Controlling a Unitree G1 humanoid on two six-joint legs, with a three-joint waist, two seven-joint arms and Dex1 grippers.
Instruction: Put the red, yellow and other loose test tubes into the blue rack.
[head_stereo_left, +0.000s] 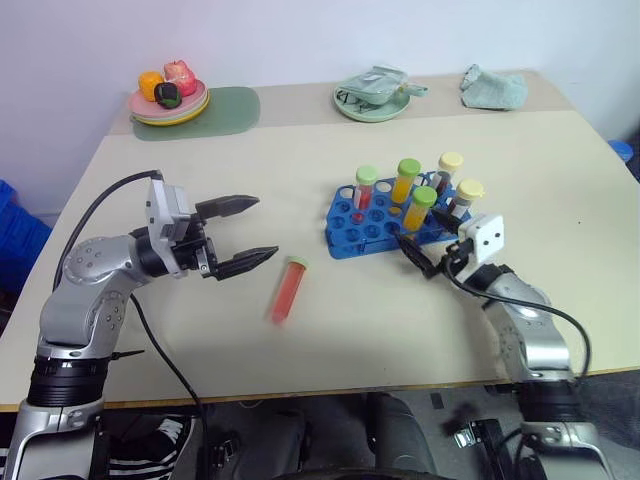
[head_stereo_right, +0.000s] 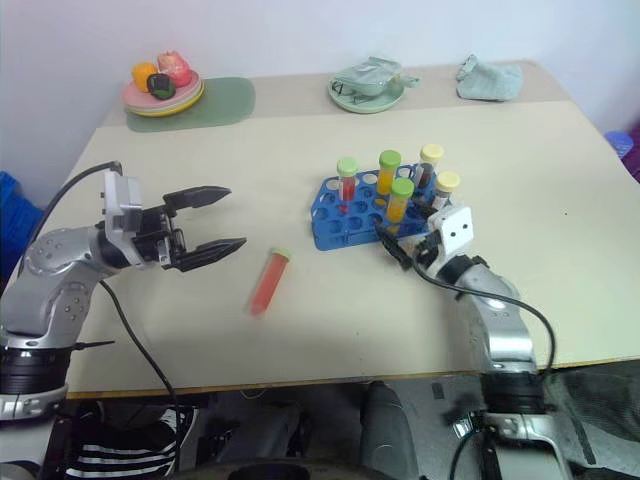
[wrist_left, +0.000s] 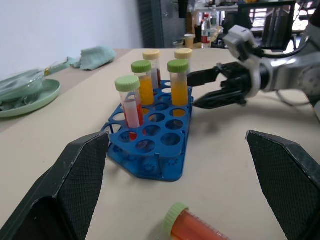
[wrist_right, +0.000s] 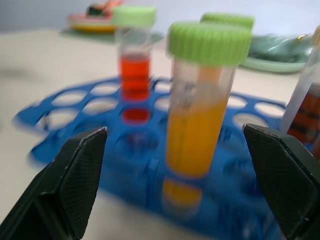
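One loose test tube (head_stereo_left: 288, 289) with red liquid lay flat on the tabletop (head_stereo_left: 200, 160), nearer its front edge than its back, its long axis running front to back with a slight slant and its light-green cap toward the far edge. The blue rack (head_stereo_left: 352, 235) sat beside it, toward the right edge, with five capped tubes upright in its holes. The left gripper (head_stereo_left: 248, 232) hovered beside the lying tube, fingers spread, empty. The right gripper (head_stereo_left: 418, 254) sat at the rack's near right corner, fingers spread, gripping nothing.
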